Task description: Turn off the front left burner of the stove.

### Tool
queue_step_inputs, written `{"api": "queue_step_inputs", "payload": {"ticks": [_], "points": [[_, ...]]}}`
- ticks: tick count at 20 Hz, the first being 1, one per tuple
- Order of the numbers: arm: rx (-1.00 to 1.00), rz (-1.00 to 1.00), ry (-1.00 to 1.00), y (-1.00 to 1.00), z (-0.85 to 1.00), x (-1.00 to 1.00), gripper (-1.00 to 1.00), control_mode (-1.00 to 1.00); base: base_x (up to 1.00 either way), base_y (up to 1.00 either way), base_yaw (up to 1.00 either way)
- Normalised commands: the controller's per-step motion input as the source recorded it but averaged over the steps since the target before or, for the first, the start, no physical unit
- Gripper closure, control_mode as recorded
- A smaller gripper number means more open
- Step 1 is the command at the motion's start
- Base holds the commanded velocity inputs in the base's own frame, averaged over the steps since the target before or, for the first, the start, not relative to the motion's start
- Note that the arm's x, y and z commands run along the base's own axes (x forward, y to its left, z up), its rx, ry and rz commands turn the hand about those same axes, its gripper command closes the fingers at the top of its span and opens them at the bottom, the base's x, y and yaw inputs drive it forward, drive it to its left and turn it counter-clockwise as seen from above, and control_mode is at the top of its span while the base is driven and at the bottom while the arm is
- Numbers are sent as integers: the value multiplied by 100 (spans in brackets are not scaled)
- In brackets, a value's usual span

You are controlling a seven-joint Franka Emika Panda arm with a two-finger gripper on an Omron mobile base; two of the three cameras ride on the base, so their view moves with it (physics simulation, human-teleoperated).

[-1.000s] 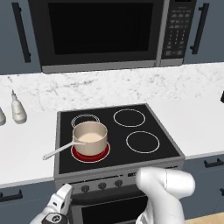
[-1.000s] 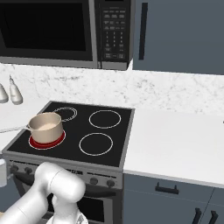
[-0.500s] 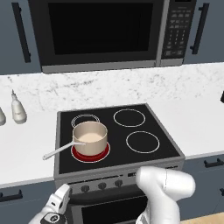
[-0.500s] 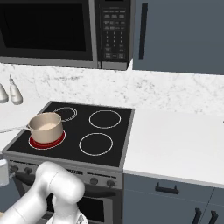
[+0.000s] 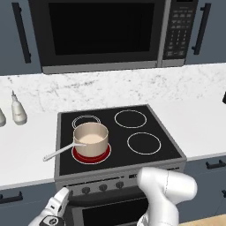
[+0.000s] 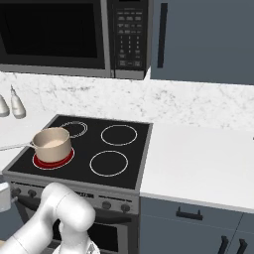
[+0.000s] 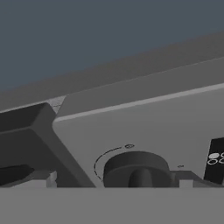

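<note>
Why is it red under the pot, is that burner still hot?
It's on: the front left burner glows red beneath the saucepan, while the other rings are plain white outlines.

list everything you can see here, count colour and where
stove: 1, black glass top, steel-grey front, centre of the counter
front left burner: 1, glowing red, under the saucepan
other rings: 3, white outlines, rest of the cooktop
saucepan: 1, tan, long handle pointing left, on the front left burner
knobs: a row, dark, on the stove front; one shows at the bottom of the hand view
microwave: 1, black, above the stove
bottles: 2, pale grey, on the counter left of the stove
counter: white, both sides of the stove
gripper: 1, white, low before the stove's left knobs
</note>
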Motion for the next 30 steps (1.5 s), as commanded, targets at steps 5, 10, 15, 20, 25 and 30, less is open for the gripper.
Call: {"api": "queue_step_inputs", "payload": {"ticks": [5,10,15,20,25,30], "points": [[3,0,0,5,-2,17,-100,-100,0,0,0],[0,0,0,5,2,10,100,-100,0,0,0],[0,0,0,0,0,0,100,-100,0,0,0],[14,0,4,0,4,0,100,-100,0,0,0],[40,-6,10,-2,11,0,100,-100,0,0,0],[56,-14,11,-12,13,0,100,-100,0,0,0]]}}
